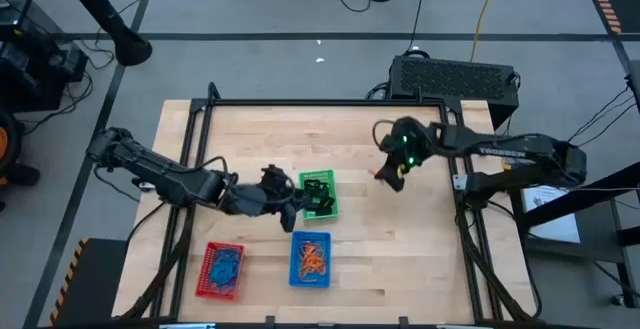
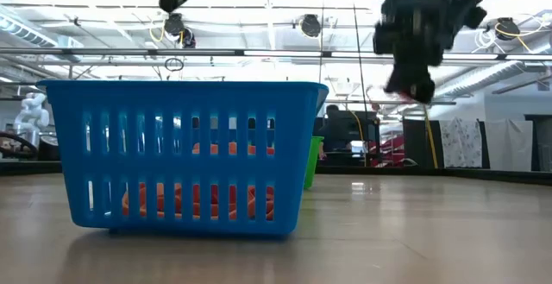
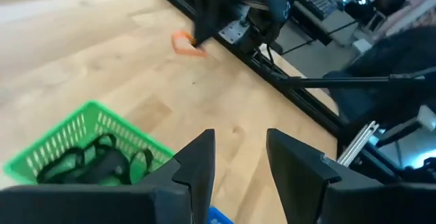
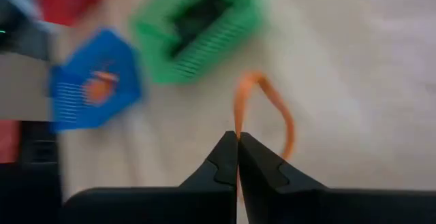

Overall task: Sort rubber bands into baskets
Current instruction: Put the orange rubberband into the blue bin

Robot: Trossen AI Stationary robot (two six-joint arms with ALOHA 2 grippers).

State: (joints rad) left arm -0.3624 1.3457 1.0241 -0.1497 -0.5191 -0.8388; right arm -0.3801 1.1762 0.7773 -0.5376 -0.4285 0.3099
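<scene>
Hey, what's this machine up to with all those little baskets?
It's sorting rubber bands by colour. The right gripper has pinched shut on an orange rubber band above the table. The left gripper, open, hovers by the green basket of black bands. Orange ones lie in the blue basket, blue ones in the red basket.

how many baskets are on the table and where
3. The green basket sits mid-table beside the left pincer. The blue basket is near the front edge, below the green one. The red basket is left of the blue one. None seems hidden.
</scene>
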